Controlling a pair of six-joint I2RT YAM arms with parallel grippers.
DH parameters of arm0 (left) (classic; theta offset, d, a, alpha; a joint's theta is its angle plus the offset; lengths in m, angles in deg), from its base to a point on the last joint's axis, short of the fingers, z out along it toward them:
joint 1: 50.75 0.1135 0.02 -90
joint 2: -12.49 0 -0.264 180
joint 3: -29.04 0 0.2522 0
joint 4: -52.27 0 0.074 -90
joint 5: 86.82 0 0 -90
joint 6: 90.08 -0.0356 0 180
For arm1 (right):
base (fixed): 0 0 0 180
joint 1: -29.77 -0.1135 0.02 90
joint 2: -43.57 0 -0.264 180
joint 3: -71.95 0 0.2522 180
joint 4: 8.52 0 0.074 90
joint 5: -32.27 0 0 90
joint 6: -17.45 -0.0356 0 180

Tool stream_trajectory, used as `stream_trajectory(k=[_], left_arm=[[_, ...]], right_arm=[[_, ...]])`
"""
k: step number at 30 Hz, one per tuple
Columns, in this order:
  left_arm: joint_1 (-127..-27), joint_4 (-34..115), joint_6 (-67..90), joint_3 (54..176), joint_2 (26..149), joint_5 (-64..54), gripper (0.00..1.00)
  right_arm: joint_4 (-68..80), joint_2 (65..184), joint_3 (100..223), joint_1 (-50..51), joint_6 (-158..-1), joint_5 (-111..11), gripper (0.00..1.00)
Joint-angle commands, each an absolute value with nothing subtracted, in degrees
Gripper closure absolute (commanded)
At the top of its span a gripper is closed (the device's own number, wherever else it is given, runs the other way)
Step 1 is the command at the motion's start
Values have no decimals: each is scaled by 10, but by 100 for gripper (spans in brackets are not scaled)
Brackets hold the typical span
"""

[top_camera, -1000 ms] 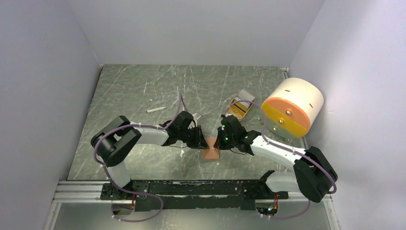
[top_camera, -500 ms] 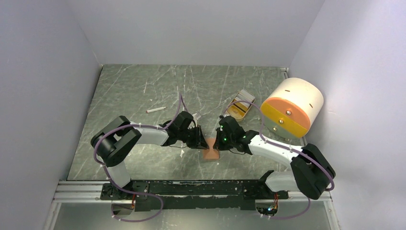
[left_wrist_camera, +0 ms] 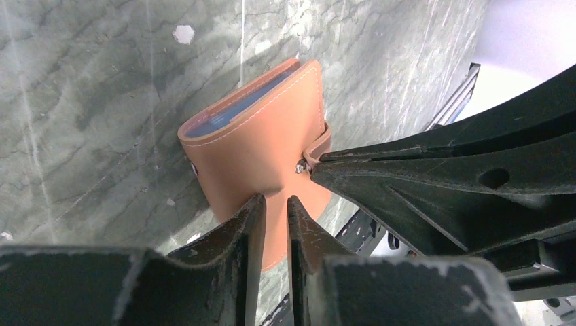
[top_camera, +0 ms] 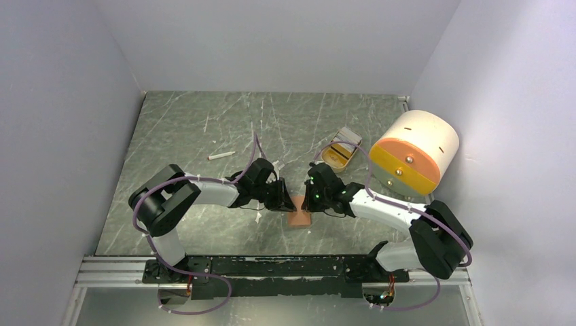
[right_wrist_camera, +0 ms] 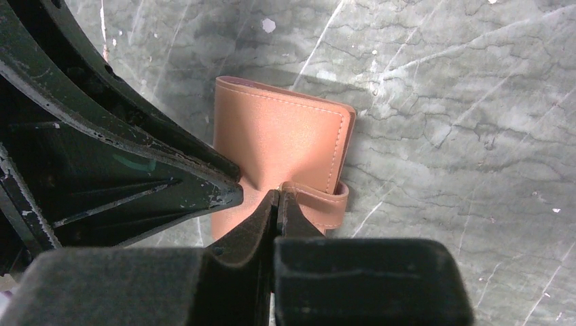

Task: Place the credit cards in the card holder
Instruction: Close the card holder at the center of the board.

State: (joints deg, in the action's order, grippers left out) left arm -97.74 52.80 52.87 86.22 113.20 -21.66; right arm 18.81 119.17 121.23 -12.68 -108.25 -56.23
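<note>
Here, white walls enclose a green marble table (top_camera: 204,122); both end effectors (top_camera: 291,199) (top_camera: 307,199) pinch the card holder (top_camera: 299,218).

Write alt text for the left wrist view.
A closed brown card holder lies on a green marbled table, a blue card edge showing. The left gripper presses its near edge; the right gripper's fingertips meet its snap tab.

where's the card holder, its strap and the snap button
card holder (left_wrist_camera: 261,146): left wrist view, on the flat leather cover
strap (right_wrist_camera: 319,200): right wrist view, on the closure tab at the wallet's edge
snap button (left_wrist_camera: 299,166): left wrist view, on the metal stud
</note>
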Motion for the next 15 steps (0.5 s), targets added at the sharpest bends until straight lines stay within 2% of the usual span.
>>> stream_trajectory(k=[1,15], left_arm=[[-984,524,533,845,1121,-225,76],[-984,541,540,837,1130,-230,76]], right_arm=[[186,1199,1219,-132,-1084,-576,100],[187,1216,1221,-134,-1080,-567,100]])
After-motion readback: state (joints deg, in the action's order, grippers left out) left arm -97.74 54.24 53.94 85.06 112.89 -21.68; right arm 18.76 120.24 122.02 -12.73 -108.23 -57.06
